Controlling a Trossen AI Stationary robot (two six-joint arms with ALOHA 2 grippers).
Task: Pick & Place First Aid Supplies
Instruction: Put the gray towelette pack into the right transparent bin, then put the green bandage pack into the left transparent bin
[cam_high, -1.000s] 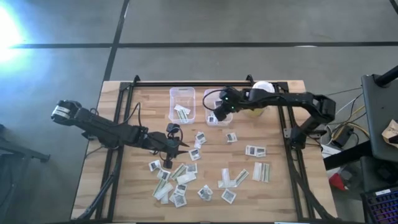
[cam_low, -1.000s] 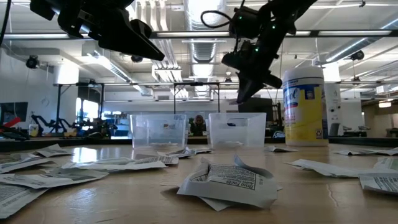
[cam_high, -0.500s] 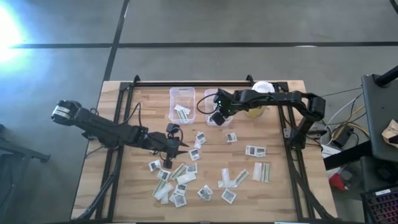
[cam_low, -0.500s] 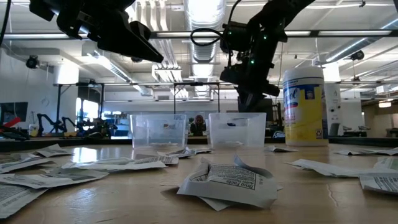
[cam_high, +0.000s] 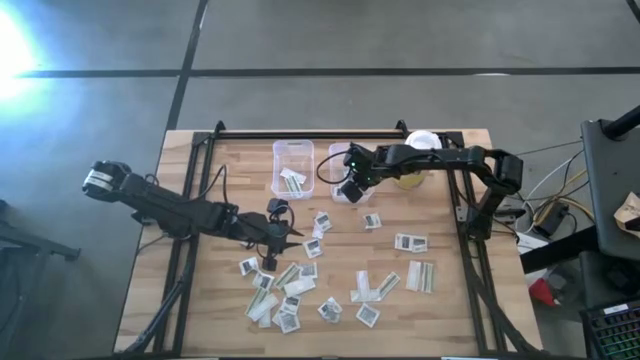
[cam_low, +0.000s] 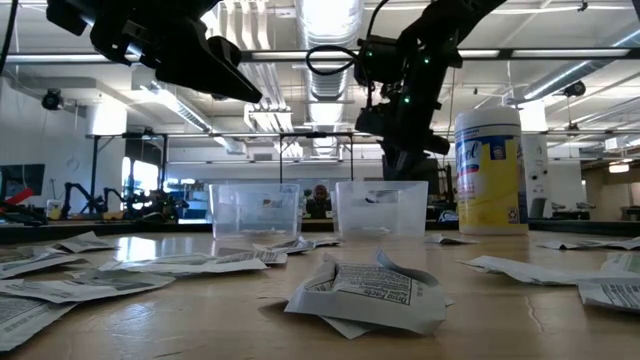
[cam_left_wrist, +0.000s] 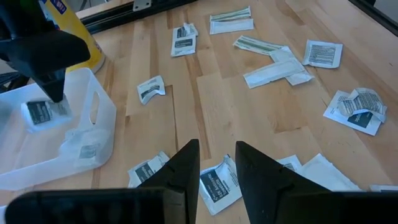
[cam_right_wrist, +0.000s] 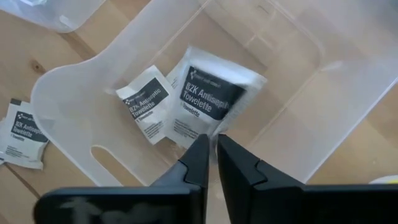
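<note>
From my station, nearest on the tabletop (cam_high: 440, 300) I see most of the first aid supplies (cam_high: 290, 300) lying loose, a scatter of square printed packets and long pale strips, so the bulk of the sorting is left. Above that scatter hangs my left pincer (cam_left_wrist: 217, 163), its two fingers parted with nothing between them, over packets near the middle of the tabletop. Farther back, my right pincer (cam_right_wrist: 211, 149) reaches down into the right bin (cam_high: 350, 172); its fingers stand just a crack apart, touching the edge of a white towelette packet (cam_right_wrist: 214, 93) hanging above other packets on the bin floor, and I judge it is being let go rather than gripped. The left bin (cam_high: 293, 166) holds a few packets too. So only a handful are placed. To the right of the bins the yellowish jar (cam_low: 490, 170) stands near the back edge. The arm hides part of the right bin from above, so I cannot count its contents.
</note>
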